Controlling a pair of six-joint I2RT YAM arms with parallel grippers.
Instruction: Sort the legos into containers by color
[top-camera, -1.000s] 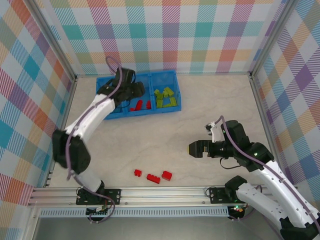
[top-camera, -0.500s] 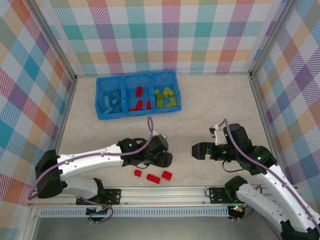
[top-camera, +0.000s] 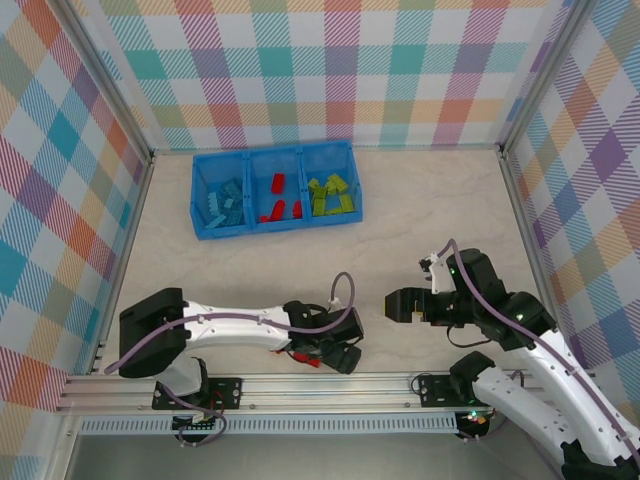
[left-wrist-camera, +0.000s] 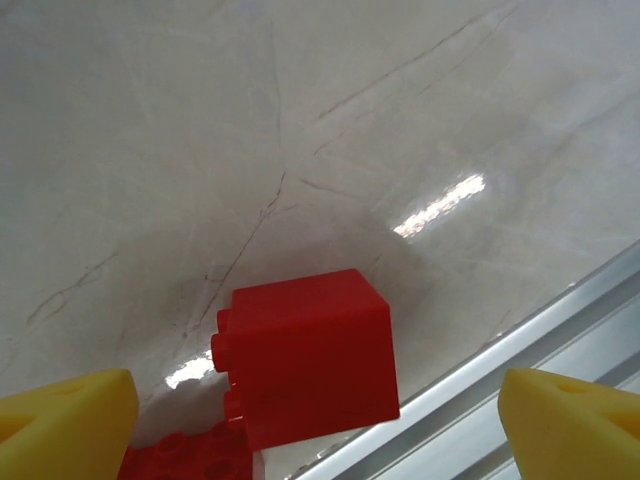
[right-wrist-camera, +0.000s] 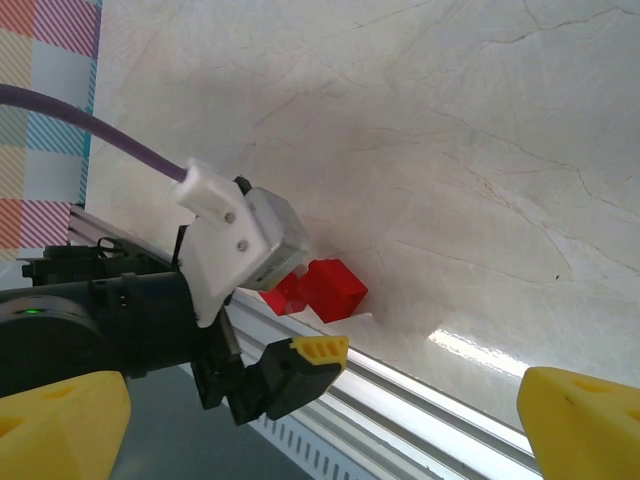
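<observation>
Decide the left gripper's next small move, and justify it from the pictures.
Probably lower the left gripper and close it on the red brick: the jaws stand open, and the brick lies between the fingers on the table, not yet gripped.

The left arm lies stretched out low toward the right. The left hand (top-camera: 338, 352) has its yellow pads (left-wrist-camera: 65, 420) spread wide, gripping nothing. The right arm is bent at the elbow, and the right hand (top-camera: 400, 303) points left with its pads (right-wrist-camera: 585, 420) equally wide apart, empty.
</observation>
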